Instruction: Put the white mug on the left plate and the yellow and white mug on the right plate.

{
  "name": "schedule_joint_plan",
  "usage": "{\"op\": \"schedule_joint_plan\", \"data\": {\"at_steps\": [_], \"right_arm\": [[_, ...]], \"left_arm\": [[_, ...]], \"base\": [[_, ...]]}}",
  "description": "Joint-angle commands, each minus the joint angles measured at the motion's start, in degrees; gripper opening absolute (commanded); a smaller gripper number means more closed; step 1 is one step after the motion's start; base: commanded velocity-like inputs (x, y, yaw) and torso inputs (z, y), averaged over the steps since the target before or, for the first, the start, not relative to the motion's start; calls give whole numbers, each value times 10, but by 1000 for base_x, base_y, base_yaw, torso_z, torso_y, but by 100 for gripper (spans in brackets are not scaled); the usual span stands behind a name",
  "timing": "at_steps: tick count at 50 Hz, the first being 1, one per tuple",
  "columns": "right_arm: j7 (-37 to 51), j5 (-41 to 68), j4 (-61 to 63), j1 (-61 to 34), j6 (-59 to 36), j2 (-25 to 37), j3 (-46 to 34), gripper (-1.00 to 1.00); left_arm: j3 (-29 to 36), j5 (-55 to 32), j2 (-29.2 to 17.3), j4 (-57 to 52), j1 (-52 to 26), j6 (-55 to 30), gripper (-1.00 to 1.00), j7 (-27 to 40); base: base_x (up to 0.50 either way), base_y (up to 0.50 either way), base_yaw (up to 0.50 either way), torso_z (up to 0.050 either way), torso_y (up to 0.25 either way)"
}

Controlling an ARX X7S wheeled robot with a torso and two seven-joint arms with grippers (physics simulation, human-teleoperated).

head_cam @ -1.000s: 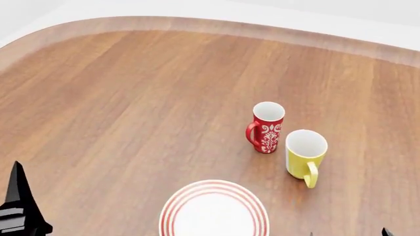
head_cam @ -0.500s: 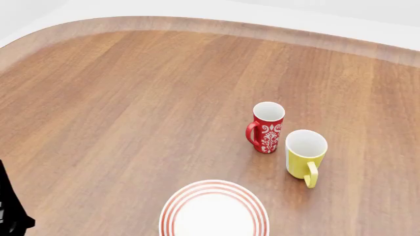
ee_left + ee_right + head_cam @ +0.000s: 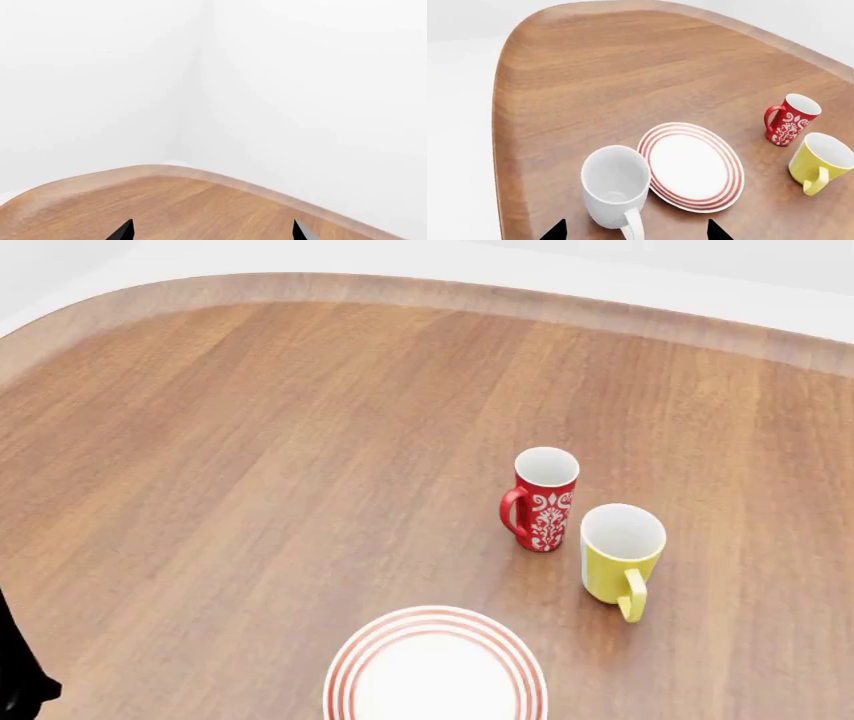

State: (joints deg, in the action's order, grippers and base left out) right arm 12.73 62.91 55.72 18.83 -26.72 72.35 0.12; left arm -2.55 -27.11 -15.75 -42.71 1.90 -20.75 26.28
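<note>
The right gripper [image 3: 635, 231] hung open over the white mug [image 3: 616, 186], which stood upright just beside a ringed plate [image 3: 692, 167]; the left gripper [image 3: 212, 231] was open, empty; judged next: close on that mug, lift it across

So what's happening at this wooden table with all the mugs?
Nothing is being held right now. The large plain white mug stands beside a red-ringed white plate, between the right gripper's open fingertips. The small yellow mug with a white inside and a red patterned mug stand apart on the wooden table. The plate is bare.
</note>
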Motion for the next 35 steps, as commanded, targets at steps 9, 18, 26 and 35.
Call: {"op": "schedule_joint_plan", "data": {"at_steps": [9,18,26,35], "right_arm": [[-107,12,-132,-272,-115,-91,-179,100],[-136,0,-172,-322,-159,-118,-215,100],[-177,-8,-180,-366,-206,-120,-249,100],[-198,17,-191,-461,-283,-136,-269,100]], "left_arm": [[-3,-9,-4,-9,5,5,100,6],[-2,-16,-5,-11,9,11,100,3],[-1,-18,-7,-3,4,14,100,2],[2,-19,-7,-4,6,17,100,3]], "base": [[0,0,0,0,0],[0,0,0,0,0],[0,0,0,0,0],[0,0,0,0,0]]}}
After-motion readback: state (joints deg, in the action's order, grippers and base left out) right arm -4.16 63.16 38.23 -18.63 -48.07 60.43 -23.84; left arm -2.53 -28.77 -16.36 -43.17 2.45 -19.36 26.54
